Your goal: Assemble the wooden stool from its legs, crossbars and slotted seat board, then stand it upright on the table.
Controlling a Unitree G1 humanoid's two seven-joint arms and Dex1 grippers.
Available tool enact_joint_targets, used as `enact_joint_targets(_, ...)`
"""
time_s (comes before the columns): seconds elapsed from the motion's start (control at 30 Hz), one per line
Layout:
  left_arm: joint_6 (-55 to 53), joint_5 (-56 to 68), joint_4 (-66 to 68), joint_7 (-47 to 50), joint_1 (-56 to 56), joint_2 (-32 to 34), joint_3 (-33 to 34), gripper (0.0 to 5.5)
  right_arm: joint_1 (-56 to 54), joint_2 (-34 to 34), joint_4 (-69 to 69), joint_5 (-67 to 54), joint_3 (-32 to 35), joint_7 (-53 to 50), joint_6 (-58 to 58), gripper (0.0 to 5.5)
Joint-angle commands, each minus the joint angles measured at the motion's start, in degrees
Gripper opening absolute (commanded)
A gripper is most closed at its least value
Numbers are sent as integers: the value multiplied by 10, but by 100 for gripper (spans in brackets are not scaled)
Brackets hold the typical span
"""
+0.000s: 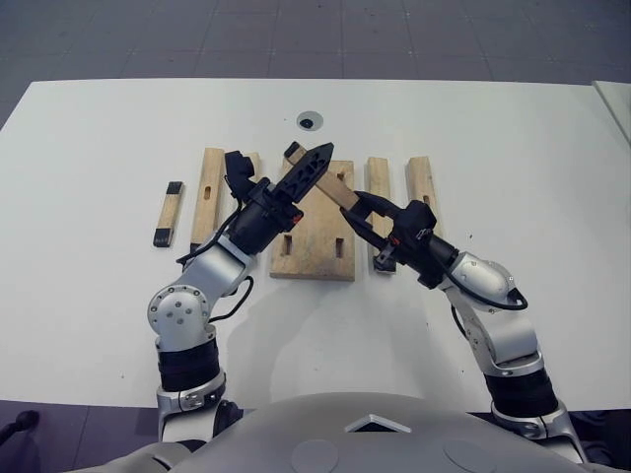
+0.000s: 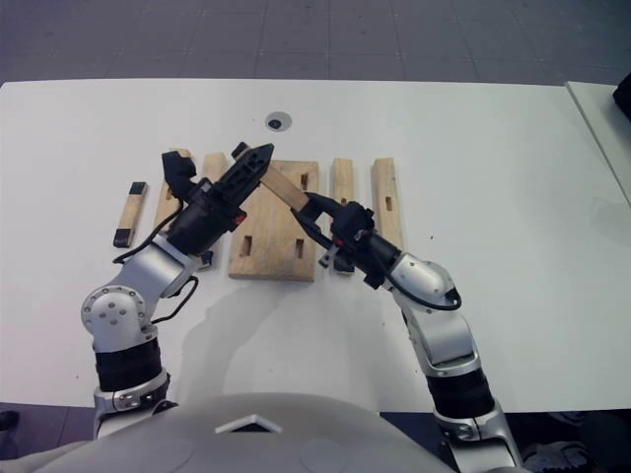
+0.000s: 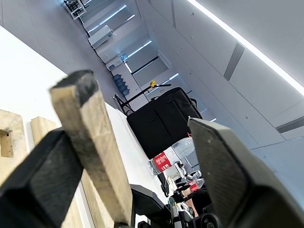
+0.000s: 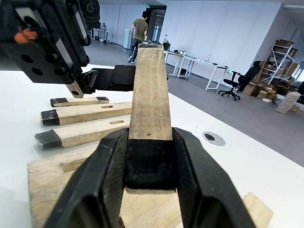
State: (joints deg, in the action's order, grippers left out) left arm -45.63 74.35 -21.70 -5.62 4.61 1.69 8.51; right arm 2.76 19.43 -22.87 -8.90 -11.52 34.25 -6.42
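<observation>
Closest to me, the right pincer (image 4: pixel 149 142) is clamped tight on the black-capped end of a wooden bar (image 4: pixel 150 90). It holds the bar slanted up and away from that end, over the slotted seat board (image 1: pixel 315 244). The bar's far end, also capped in black, sits between the two fingers of the left pincer (image 1: pixel 284 158), which is spread wide. The bar leans against one finger (image 3: pixel 42 185), while the other finger (image 3: pixel 223 171) stands well clear of it.

The seat board lies flat on the white surface (image 1: pixel 99 148), beneath both pincers, with its rectangular slots facing up. To its left lies a long leg (image 1: pixel 208 192), and a second piece (image 2: pixel 212 166) beside it is partly hidden behind the left pincer. Farther left, apart from the rest, is a short crossbar (image 1: pixel 169 214) with dark ends. To the right of the board lie two more legs (image 1: pixel 379 180) (image 1: pixel 422 180) side by side, the nearer one running under the right pincer. Beyond the parts, a round grommet (image 1: pixel 310 120) is set into the surface.
</observation>
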Motion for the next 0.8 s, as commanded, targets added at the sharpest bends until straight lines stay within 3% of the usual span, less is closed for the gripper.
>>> enact_joint_targets(0.03, 10, -9, 7, 1, 3, 10, 1, 297, 2, 7, -8, 0, -1, 1, 1, 133)
enact_joint_targets(0.53, 23, 12, 30, 12, -4, 10, 9, 55, 7, 18, -12, 2, -7, 6, 6, 133)
enact_joint_targets(0.7, 27, 31, 40, 26, -1, 9, 17, 43, 8, 26, -10, 14, -11, 9, 19, 133)
enact_joint_targets(0.8, 30, 37, 44, 33, 3, 9, 21, 41, 5, 29, -4, 31, -11, -1, 16, 201)
